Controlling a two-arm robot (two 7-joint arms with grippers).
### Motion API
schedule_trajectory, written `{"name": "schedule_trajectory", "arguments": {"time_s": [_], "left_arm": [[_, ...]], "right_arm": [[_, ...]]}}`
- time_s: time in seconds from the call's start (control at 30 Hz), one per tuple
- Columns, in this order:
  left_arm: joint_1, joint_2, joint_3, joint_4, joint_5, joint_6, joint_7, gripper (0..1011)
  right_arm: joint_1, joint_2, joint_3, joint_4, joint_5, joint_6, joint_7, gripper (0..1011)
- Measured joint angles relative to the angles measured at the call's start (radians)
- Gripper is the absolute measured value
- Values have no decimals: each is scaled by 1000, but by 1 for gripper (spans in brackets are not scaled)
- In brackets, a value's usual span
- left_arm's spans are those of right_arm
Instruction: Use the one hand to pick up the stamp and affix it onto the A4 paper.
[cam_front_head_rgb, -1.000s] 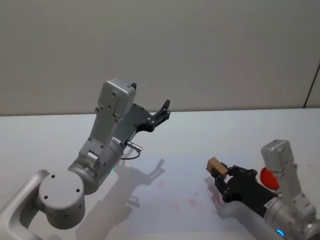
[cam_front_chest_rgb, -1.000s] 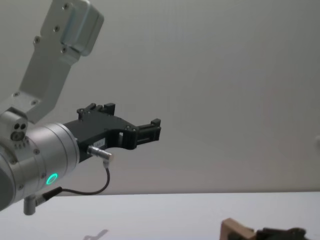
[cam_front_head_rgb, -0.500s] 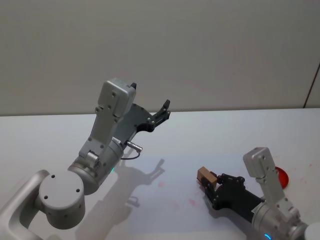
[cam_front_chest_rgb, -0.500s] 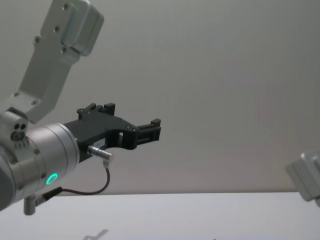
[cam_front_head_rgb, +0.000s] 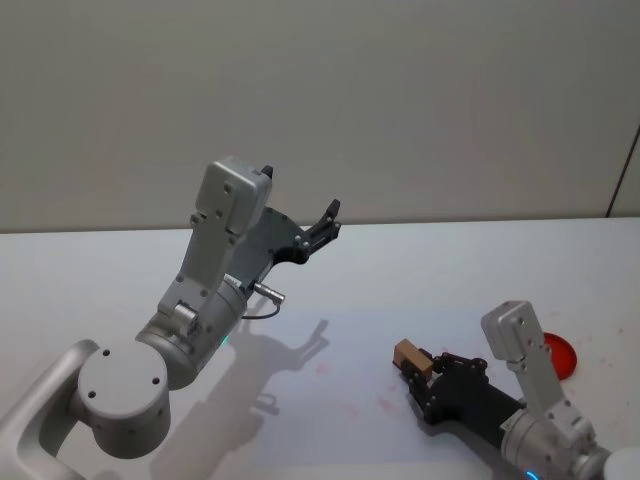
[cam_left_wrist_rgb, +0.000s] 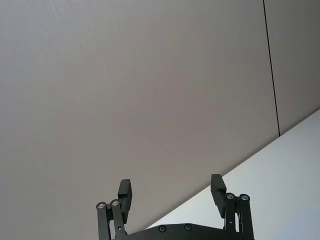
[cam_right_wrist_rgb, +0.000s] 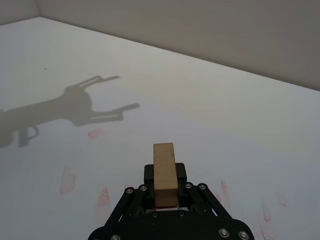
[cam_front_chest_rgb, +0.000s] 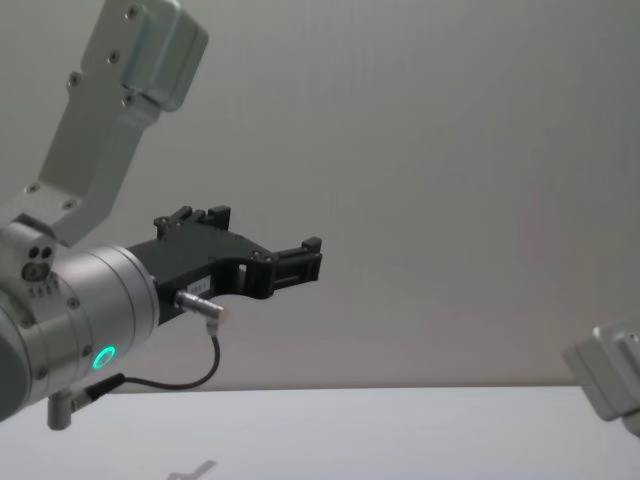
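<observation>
A small light-brown wooden stamp (cam_front_head_rgb: 406, 354) sits between the black fingers of my right gripper (cam_front_head_rgb: 416, 370), which is shut on it. The right wrist view shows the stamp (cam_right_wrist_rgb: 164, 172) sticking out past the gripper (cam_right_wrist_rgb: 165, 186), low over the white A4 paper (cam_right_wrist_rgb: 150, 115). I cannot tell whether the stamp touches the sheet. The paper (cam_front_head_rgb: 335, 345) lies flat on the white table and carries faint red stamp marks (cam_front_head_rgb: 385, 403). My left gripper (cam_front_head_rgb: 325, 222) is raised high over the table's left half, open and holding nothing (cam_left_wrist_rgb: 171, 190).
A round red ink pad (cam_front_head_rgb: 560, 357) lies on the table to the right of my right arm. More red marks (cam_right_wrist_rgb: 67, 179) dot the paper near the stamp. The left arm's shadow (cam_right_wrist_rgb: 75, 107) falls across the sheet. A grey wall stands behind the table.
My right gripper carried the stamp leftward from beside the red pad and lower over the paper, then nearly stopped. The left arm stayed still.
</observation>
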Motion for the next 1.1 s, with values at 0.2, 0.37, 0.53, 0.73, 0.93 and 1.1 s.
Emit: {"name": "schedule_trajectory", "arguments": {"time_s": [0.2, 0.37, 0.53, 0.73, 0.93, 1.1], "left_arm": [[0, 0, 0, 0, 0, 0, 0, 1001], [0, 0, 0, 0, 0, 0, 0, 1001], [0, 0, 0, 0, 0, 0, 0, 1001], [0, 0, 0, 0, 0, 0, 0, 1001], [0, 0, 0, 0, 0, 0, 0, 1001], [0, 0, 0, 0, 0, 0, 0, 1001]], "right_arm": [[4, 1, 0, 10, -4, -2, 3, 220], [5, 2, 0, 14, -4, -3, 4, 220], [5, 4, 2, 12, 6, -3, 6, 220], [1, 9, 8, -14, 32, 6, 7, 220], [-3, 13, 14, -67, 76, 13, 11, 220], [-8, 17, 20, -111, 111, 17, 12, 220]]}}
